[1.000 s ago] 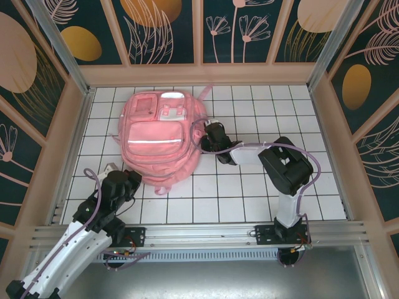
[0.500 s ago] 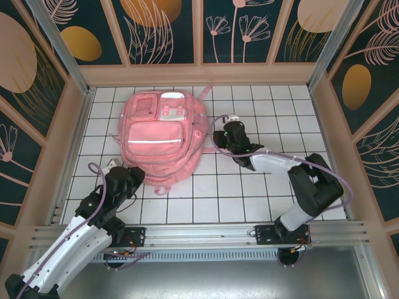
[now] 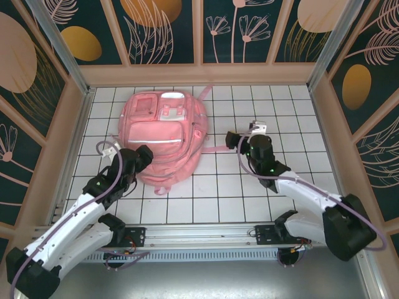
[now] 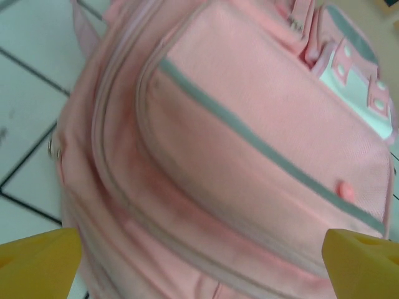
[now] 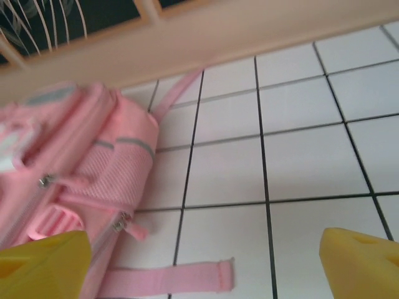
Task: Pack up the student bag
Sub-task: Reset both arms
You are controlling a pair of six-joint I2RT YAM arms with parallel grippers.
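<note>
The student bag (image 3: 163,134) is a large pink backpack lying flat on the white tiled floor, front pockets up, with a pale strip across it. My left gripper (image 3: 143,154) is above its lower left edge. In the left wrist view the student bag (image 4: 249,143) lies close under my left gripper (image 4: 199,268), whose yellow fingertips (image 4: 37,261) stand far apart with nothing held. My right gripper (image 3: 232,137) hangs to the right of the bag, open and empty. In the right wrist view, my right gripper (image 5: 202,268) faces the student bag's side (image 5: 81,168) and a loose pink strap (image 5: 168,277).
A pink strap (image 3: 215,149) trails from the bag across the tiles toward the right gripper. Wooden walls (image 3: 199,73) enclose the floor on three sides. A metal rail (image 3: 199,233) with the arm bases runs along the near edge.
Both grippers have gone from shut to wide open. The left gripper has lifted above the bag's lower left edge. The right gripper has drawn back to the right, away from the bag.
</note>
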